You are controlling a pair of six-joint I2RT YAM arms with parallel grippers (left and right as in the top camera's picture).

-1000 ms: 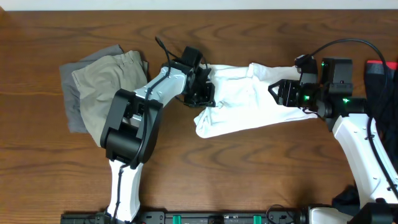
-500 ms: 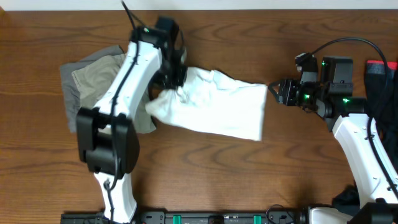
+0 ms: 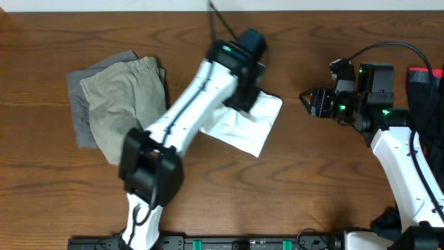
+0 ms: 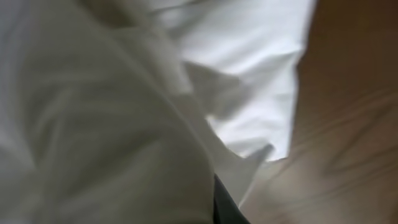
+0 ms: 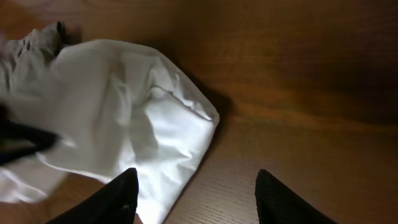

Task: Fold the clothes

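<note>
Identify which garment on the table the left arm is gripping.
The white T-shirt, mid-table: it bunches around the left arm's fingers. The khaki shorts on the grey piece at far left and the dark garment at far right lie untouched.

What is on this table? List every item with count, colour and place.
white fabric T-shirt: one, white, folded, in the middle
grey cloth: one, grey, left side, bottom of a pile
khaki fabric shorts: one, khaki, left side, lying on the grey cloth
black garment: one, black, far right edge, partly cut off
brown wooden table: one, brown, under everything
left gripper: one, black, shut on the T-shirt
right gripper: one, black, open, right of the T-shirt, holding nothing
</note>
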